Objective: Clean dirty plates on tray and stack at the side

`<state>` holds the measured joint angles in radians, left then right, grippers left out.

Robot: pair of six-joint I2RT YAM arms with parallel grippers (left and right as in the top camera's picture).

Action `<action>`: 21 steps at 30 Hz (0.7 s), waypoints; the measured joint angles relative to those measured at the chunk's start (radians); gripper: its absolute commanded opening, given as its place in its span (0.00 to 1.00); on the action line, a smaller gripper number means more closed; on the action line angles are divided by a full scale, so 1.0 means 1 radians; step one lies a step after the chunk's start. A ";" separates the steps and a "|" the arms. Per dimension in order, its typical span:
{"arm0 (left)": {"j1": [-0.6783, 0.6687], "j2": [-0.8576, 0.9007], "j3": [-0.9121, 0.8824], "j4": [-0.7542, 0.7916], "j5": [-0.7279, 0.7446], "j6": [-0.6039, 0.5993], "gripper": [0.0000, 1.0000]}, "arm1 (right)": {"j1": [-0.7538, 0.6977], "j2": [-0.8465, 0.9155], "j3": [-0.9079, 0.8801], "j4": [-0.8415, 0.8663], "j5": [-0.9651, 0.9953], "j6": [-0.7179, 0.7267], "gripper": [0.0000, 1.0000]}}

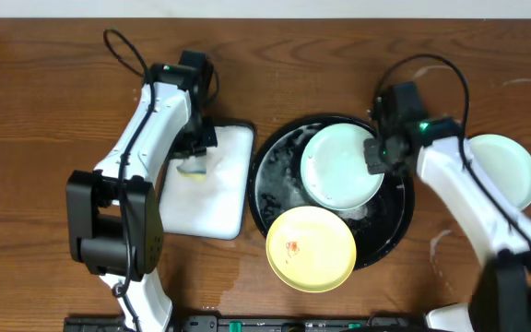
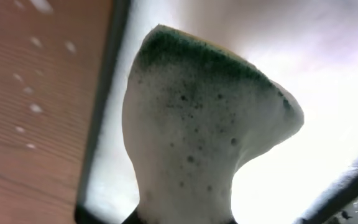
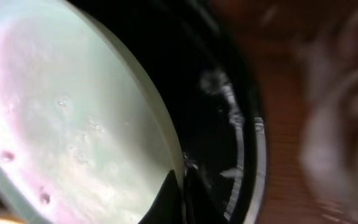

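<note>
A mint-green plate [image 1: 339, 166] sits tilted in the black tray [image 1: 270, 180], which is wet with foam. My right gripper [image 1: 376, 155] is shut on this plate's right rim; the right wrist view shows the plate [image 3: 67, 124] pinched between the fingers [image 3: 182, 193] above the tray [image 3: 229, 124]. A yellow plate [image 1: 310, 247] with a red stain lies at the tray's front edge. A second mint-green plate [image 1: 503, 171] lies on the table at the right. My left gripper [image 1: 194, 159] is shut on a foamy green sponge [image 2: 197, 118] over the white dish [image 1: 219, 198].
The white rectangular dish [image 2: 328, 93] lies left of the tray. Wet spots mark the wooden table [image 1: 44, 92] in front of the dish and by the right arm. Cables loop above both arms.
</note>
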<state>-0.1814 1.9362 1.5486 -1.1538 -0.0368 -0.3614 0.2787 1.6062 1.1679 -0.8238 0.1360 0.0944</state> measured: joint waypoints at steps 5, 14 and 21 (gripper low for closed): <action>0.003 0.002 -0.038 0.010 0.035 0.000 0.08 | 0.181 -0.096 0.000 -0.009 0.306 0.000 0.01; 0.002 0.002 -0.038 0.013 0.050 0.000 0.08 | 0.387 -0.198 0.000 -0.002 0.658 -0.028 0.01; 0.002 0.002 -0.038 0.014 0.054 0.000 0.08 | 0.464 -0.201 0.000 0.005 0.801 -0.124 0.01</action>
<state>-0.1795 1.9377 1.5108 -1.1400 0.0170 -0.3614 0.7429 1.4052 1.1679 -0.8188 0.9371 -0.0296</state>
